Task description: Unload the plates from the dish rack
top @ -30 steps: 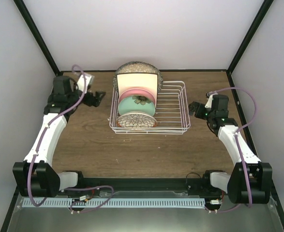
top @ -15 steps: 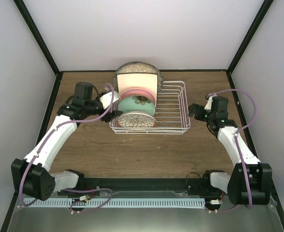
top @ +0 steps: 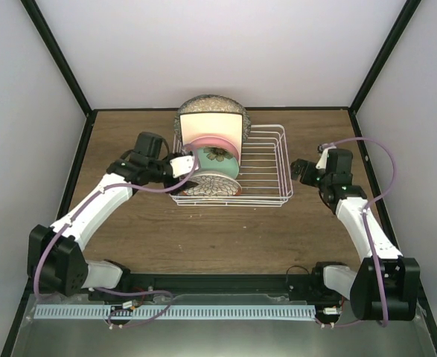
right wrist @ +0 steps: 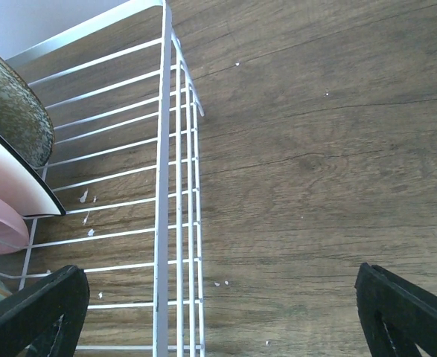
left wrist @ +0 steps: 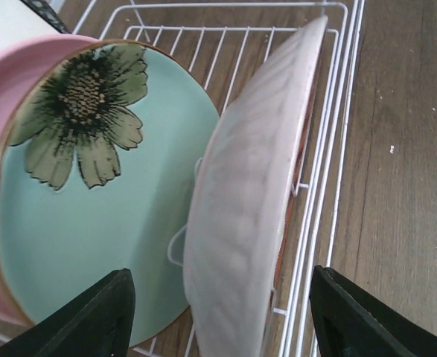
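The dish rack [top: 284, 165] stands mid-table with the plates upright in a row: speckled grey [top: 211, 101] at the back, then cream square [top: 212, 125], pink [top: 203, 141], mint-green with a flower [top: 217, 159], and the small floral one [top: 211, 186] in front. My left gripper [top: 182, 168] is at the rack's left end. In the left wrist view it [left wrist: 218, 297] is open, its jaws on either side of the small plate's pale back [left wrist: 255, 186] without touching it. My right gripper [top: 301, 169] hangs open beside the rack's right wall [right wrist: 162, 149], holding nothing.
The rack's right half holds only bare wire [top: 263, 160]. Brown wooden tabletop [top: 225, 230] lies in front of the rack and on both sides. Black frame posts and pale walls close in the back and the sides.
My left arm swung right from the table's left side to the rack, and its jaws narrowed around the small front plate. The right arm barely moved.
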Controlling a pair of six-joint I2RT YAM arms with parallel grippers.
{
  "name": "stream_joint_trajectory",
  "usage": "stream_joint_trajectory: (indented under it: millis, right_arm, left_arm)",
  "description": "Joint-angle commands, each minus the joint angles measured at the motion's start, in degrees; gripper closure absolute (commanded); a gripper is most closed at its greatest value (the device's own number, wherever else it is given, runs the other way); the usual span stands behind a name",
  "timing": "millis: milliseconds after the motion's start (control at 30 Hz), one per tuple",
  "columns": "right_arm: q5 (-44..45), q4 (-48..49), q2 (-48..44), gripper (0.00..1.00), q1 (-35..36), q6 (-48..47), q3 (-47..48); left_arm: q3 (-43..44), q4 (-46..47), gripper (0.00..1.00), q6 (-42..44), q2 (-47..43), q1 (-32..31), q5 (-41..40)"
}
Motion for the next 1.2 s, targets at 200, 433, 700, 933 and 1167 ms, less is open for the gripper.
stream_joint_trajectory:
  millis: [200, 433, 700, 933, 1167]
  right_arm:
    - [2.0, -1.4, -2.0, 0.00, 0.6, 1.1, -0.5]
    - [2.7, -1.5, -2.3, 0.00, 0.6, 1.4, -1.3]
    - [2.6, -0.5, -1.8, 0.00, 0.6, 1.7, -1.9]
    - [2.8, -0.1, -1.7, 0.00, 0.6, 1.7, -2.3]
    - [2.7, 0.2, -1.8, 0.00, 0.6, 2.1, -2.6]
  left_arm:
    - [-1.7, 5.2, 0.59, 1.2, 4.9, -3.8, -3.8]
    - [-2.4, 7.5, 0.94, -3.1, 4.8, -4.6, -5.5]
    - [-1.7, 11.7, 0.96, -9.3, 0.8, -6.5, -11.8]
    - [-2.8, 16.7, 0.96, -11.9, -5.7, -10.8, -20.6]
    - [-5.8, 19.9, 0.96, -10.2, -9.8, -14.1, -30.0]
